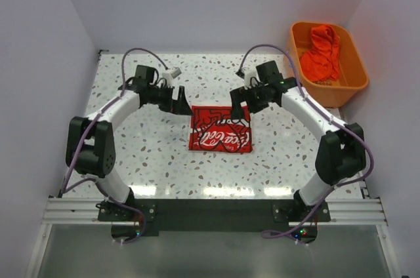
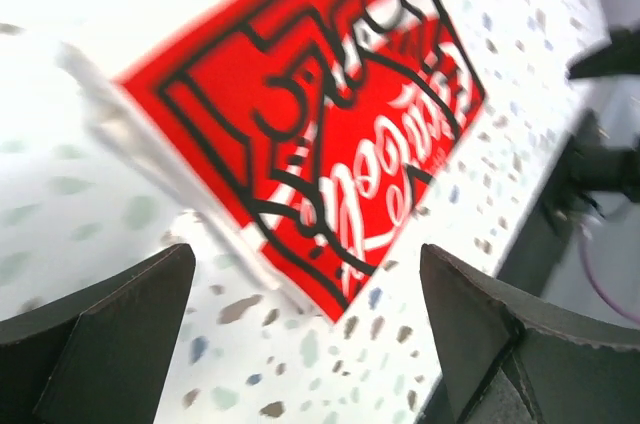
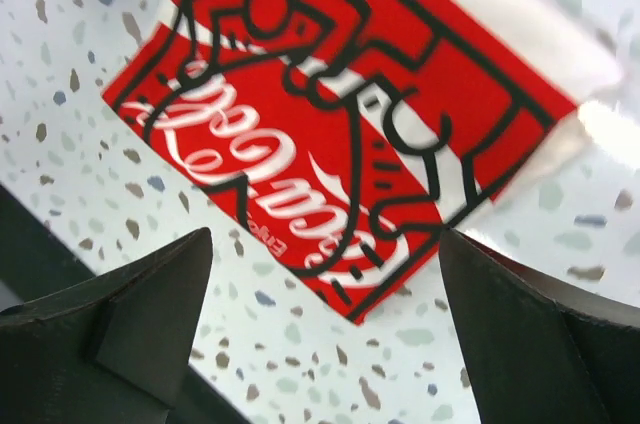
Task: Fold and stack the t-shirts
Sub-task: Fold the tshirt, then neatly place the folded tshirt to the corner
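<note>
A folded t-shirt [image 1: 220, 128], a red rectangle with white Coca-Cola script and black line drawing, lies flat on the speckled table. My left gripper [image 1: 179, 100] hovers just off its far left corner, open and empty; in the left wrist view the shirt [image 2: 330, 134] lies beyond the fingertips [image 2: 150, 294]. My right gripper [image 1: 237, 105] hovers at the shirt's far right corner, open and empty; in the right wrist view the shirt [image 3: 340, 124] lies beyond the fingertips [image 3: 500, 294]. White fabric edges show along the fold.
An orange plastic tub [image 1: 354, 75] stands at the back right with an orange garment [image 1: 323, 52] crumpled inside. White walls close the table at the back and both sides. The black rail [image 1: 210, 212] holding the arm bases runs along the near edge.
</note>
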Motion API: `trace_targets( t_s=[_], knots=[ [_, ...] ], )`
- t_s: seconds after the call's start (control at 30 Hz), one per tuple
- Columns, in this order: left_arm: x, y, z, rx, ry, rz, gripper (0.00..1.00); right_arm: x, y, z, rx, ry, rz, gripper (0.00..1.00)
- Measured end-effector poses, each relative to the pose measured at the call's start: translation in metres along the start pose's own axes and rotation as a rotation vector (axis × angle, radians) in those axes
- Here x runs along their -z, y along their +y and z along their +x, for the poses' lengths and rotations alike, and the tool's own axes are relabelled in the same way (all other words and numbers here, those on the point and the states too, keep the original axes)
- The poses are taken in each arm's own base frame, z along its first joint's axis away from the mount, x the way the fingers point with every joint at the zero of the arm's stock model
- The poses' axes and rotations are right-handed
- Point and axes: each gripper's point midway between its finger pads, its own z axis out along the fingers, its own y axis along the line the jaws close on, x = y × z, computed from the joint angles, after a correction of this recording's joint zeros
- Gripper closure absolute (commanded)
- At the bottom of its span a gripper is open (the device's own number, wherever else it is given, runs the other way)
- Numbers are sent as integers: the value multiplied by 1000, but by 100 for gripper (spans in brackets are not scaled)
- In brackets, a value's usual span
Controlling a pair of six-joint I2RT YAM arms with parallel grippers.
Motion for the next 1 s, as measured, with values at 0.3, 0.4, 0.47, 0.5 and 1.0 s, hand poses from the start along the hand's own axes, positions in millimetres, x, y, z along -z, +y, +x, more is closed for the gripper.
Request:
trace_targets(
  t_s=[0.3, 0.4, 0.47, 0.5, 1.0],
  knots=[
    [54, 42, -65, -74, -212, -382, 0, -68, 50, -21, 285, 14, 243, 1],
    [64, 57, -65, -77, -215, -452, 0, -109, 38, -4, 310, 103, 297, 1],
    [70, 62, -65, -83, -216, -482, 0, -128, 22, 11, 323, 169, 337, 1],
    [73, 64, -65, -92, -216, -495, 0, -133, 16, 16, 326, 192, 346, 1],
    [104, 57, -103, -281, -257, -566, 0, -17, -80, 113, 312, 488, 372, 1]
  ],
)
